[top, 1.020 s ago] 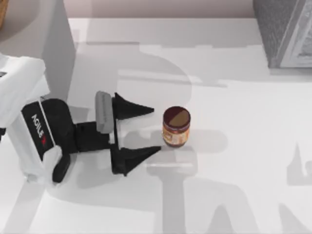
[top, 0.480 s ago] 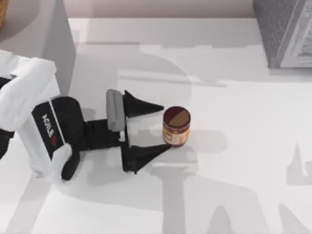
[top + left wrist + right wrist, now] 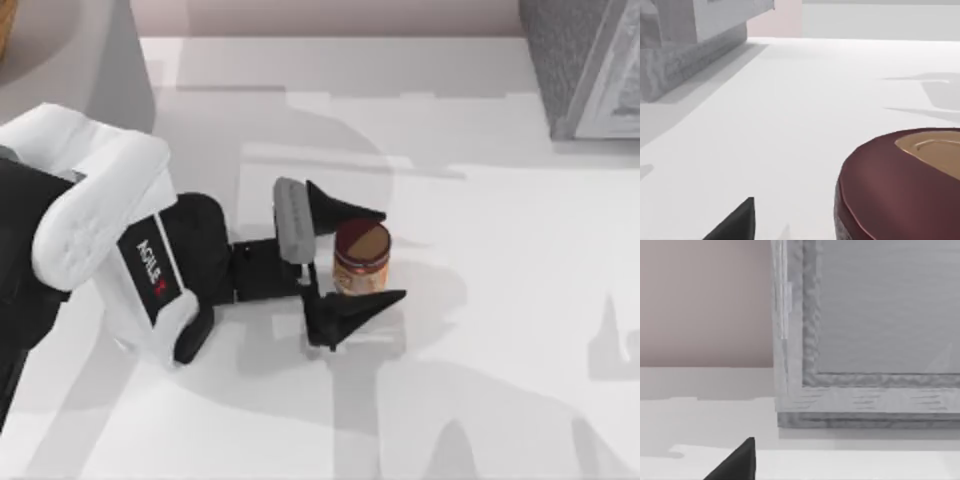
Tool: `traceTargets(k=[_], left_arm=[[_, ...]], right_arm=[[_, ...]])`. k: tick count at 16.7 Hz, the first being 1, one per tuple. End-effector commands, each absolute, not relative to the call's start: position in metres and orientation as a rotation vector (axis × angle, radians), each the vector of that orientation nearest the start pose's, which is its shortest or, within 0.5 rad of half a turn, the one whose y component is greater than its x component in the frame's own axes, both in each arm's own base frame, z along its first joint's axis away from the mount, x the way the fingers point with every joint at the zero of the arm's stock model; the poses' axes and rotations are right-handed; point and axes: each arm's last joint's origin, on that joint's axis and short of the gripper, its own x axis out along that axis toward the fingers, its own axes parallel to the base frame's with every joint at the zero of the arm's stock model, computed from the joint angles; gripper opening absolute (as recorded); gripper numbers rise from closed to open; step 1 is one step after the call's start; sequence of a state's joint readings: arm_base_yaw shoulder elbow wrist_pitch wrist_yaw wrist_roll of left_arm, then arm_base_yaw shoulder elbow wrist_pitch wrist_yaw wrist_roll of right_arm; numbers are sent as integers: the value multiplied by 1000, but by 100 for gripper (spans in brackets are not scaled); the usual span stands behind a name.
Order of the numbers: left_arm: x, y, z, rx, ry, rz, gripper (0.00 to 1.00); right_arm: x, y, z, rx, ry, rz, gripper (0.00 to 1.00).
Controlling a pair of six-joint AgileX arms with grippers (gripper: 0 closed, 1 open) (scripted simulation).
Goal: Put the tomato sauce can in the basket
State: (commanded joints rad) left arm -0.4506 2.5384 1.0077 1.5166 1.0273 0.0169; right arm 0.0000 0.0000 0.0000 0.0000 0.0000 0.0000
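Now the step in hand is the grasp: the left tool point(image 3: 368, 258) is spread wide around the tomato sauce can point(image 3: 361, 259), which stands upright on the white counter point(image 3: 480, 300), one finger at each side, not yet pinching. Next, I think, the fingers must press together on the can before lifting it toward the basket.

Left pincer closes in on can
The left pincer point(image 3: 385, 254) has slid toward 3 o'clock; its spread fingers now flank the tomato sauce can point(image 3: 361, 258).
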Motion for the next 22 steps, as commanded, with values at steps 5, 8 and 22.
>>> traceTargets(k=[5, 8, 22], left_arm=[[347, -193, 5, 0, 0, -1449, 77], [347, -193, 5, 0, 0, -1449, 55], [347, -193, 5, 0, 0, -1449, 0]], right_arm=[[106, -1, 160, 0, 0, 0, 100], [106, -1, 160, 0, 0, 0, 100], [106, -1, 160, 0, 0, 0, 100]])
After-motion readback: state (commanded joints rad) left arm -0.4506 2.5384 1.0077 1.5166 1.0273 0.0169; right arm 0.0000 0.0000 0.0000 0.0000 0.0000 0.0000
